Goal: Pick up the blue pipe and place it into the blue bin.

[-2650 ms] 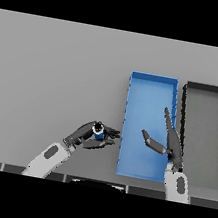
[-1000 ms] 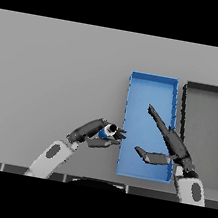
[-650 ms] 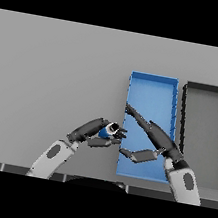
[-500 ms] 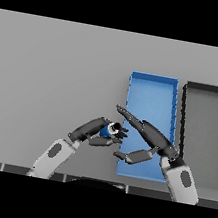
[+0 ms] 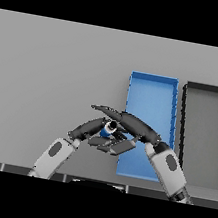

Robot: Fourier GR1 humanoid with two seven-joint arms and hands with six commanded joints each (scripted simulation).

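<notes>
Blue pipe (image 5: 110,128): held off the grey table (image 5: 52,70), just left of the blue bin's (image 5: 154,78) near-left corner, not yet over the bin floor. Only a short stub shows, blue with a pale end facing up; the rest is hidden by the hands.

Left hand (image 5: 93,130): comes up from the lower left, fingers curled round the pipe from the left and underneath. Reads as a wrap grasp carrying the load. It likely sits here because the bin lies to the robot's right, across its midline, so the pipe is brought to a meeting spot beside the bin wall.

Right hand (image 5: 134,125): reaches in from the lower right, across the bin's near-left part, palm down. Its long fingers (image 5: 105,111) lie nearly straight and reach past the far side of the pipe, thumb side below. They seem to touch or hover right at the pipe's upper end; cannot tell which. Not closed on it.

Judgement: a hand-to-hand pass is in progress, with the right hand placed to take over and set the pipe down in the bin beneath it. Until the right fingers close, the left grasp is the only hold.

Dark bin (image 5: 210,91): right of the blue one, walls side by side, not involved.
</notes>
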